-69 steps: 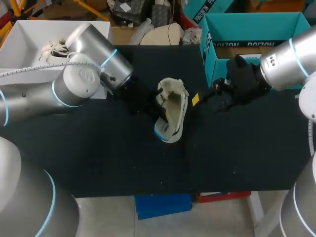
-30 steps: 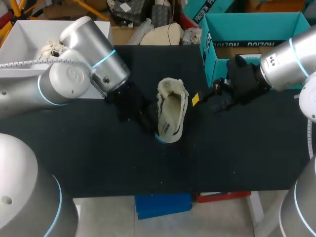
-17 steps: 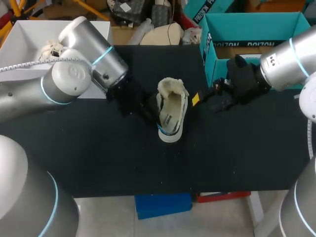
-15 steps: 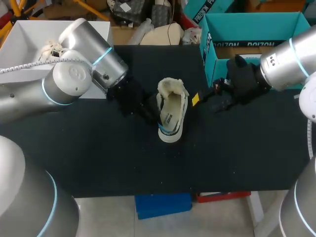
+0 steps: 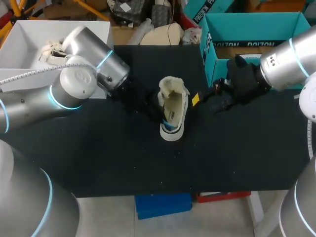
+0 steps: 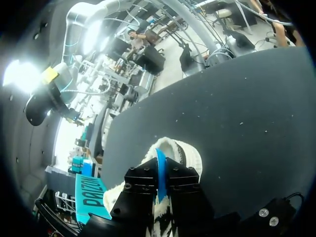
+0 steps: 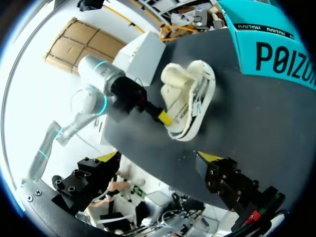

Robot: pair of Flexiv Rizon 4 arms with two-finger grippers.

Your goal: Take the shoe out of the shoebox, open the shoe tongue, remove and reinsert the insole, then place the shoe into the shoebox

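Observation:
A cream shoe (image 5: 174, 106) stands on its sole in the middle of the black table, opening facing up. My left gripper (image 5: 162, 120) is at its heel end, shut on the thin blue edge of the insole (image 6: 160, 170), which stands between its black fingers with the shoe (image 6: 180, 150) just ahead. In the right wrist view the shoe (image 7: 190, 96) lies ahead, with my left arm's yellow tip (image 7: 164, 117) against it. My right gripper (image 7: 158, 158) stands open and empty, apart from the shoe, and appears in the head view as right gripper (image 5: 200, 99). The teal shoebox (image 5: 296, 22) stands open at the back right.
A white box (image 5: 27, 34) with another pale shoe in it stands at the back left, behind my left arm. The teal box's printed side (image 7: 276, 54) rises close beside my right gripper. The black tabletop (image 5: 98, 158) stretches toward the front edge.
My left arm has turned its wrist and shifted right, and the shoe's heel end has moved a little right and back with it. The right arm has not moved.

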